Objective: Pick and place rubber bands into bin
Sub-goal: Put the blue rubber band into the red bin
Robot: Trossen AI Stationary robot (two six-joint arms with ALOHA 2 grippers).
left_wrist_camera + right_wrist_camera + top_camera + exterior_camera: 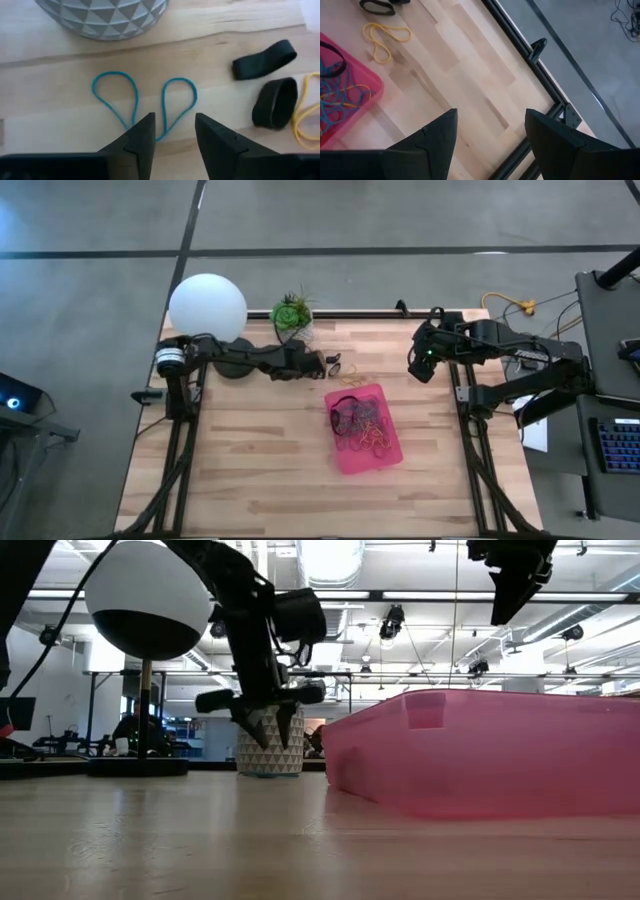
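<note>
Just in front of the patterned plant pot (105, 17), a blue rubber band (145, 102) lies flat on the bare wood, pinched into two loops that meet right between the left gripper's (172, 140) fingers. Those fingers stand partly apart, astride the crossing and low over the table, not yet nipping it. I'd judge the band nearly weightless, limp and a bit stretchy; the crossing where its strands bunch looks the surest place to take hold, since a single flat strand could slip under the tips.

Beside it lie two black bands (267, 82) and a yellow one (307, 112), near enough to snag. The pink bin (365, 430) sits close by, mid-table, already holding a tangle of bands, with open wood between. The pot crowds one side; the right gripper (421, 360), jaws half open and empty, hangs high and well clear.
</note>
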